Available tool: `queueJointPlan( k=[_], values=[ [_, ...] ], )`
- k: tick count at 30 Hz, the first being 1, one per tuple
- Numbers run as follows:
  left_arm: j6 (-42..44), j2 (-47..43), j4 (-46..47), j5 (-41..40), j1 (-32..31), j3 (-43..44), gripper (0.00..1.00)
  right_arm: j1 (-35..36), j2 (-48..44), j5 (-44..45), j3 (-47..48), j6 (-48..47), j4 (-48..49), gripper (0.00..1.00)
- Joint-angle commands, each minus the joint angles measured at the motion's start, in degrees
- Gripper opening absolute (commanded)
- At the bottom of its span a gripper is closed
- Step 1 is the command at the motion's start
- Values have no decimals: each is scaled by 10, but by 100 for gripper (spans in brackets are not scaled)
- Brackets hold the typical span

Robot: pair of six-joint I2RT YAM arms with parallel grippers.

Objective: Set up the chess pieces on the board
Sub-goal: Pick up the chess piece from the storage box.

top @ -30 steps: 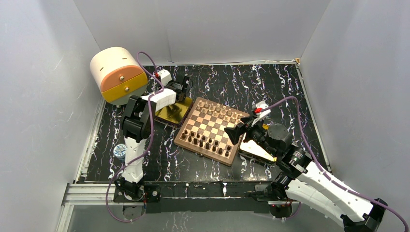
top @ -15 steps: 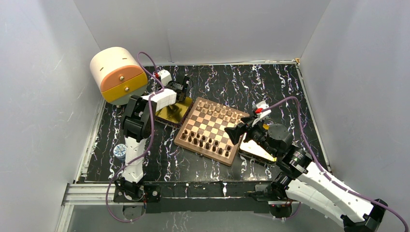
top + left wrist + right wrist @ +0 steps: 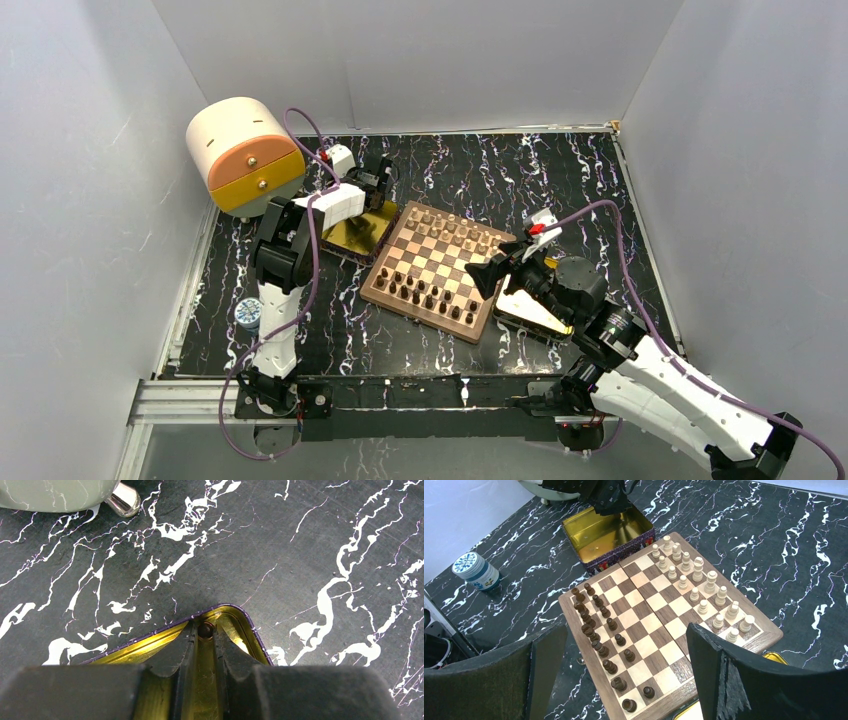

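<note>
Claws, two: left claw [image 3: 205, 626] pinches one dark piece [image 3: 205, 630]; right claw [image 3: 625, 630] gapes, empty.

No lettering, number or brand can be read anywhere in these views. The small round tin [image 3: 476, 571] near the worktop's left edge bears blue-and-white markings, too small to make out.

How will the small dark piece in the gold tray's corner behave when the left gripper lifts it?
The dark piece looks tiny and round between the left gripper's fingers, so it may slip or twist out. It is probably light, rigid wood. Deep in the gold tray corner, it could catch on the wall.
</note>
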Motion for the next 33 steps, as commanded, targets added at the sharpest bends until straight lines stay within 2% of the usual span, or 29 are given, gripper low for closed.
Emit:
queueJointPlan(
  k=[1,18,33],
  values=[
    [-12,-26,-3,-7,4,-4,6,3,-10,10,-3,-5,20,99],
    [10,-81,-4,56,2,-53,5,2,-6,8,-7,-8,26,99],
    [70,-155,-13,127,2,-110,5,3,2,-2,-7,-6,32,99]
  ],
)
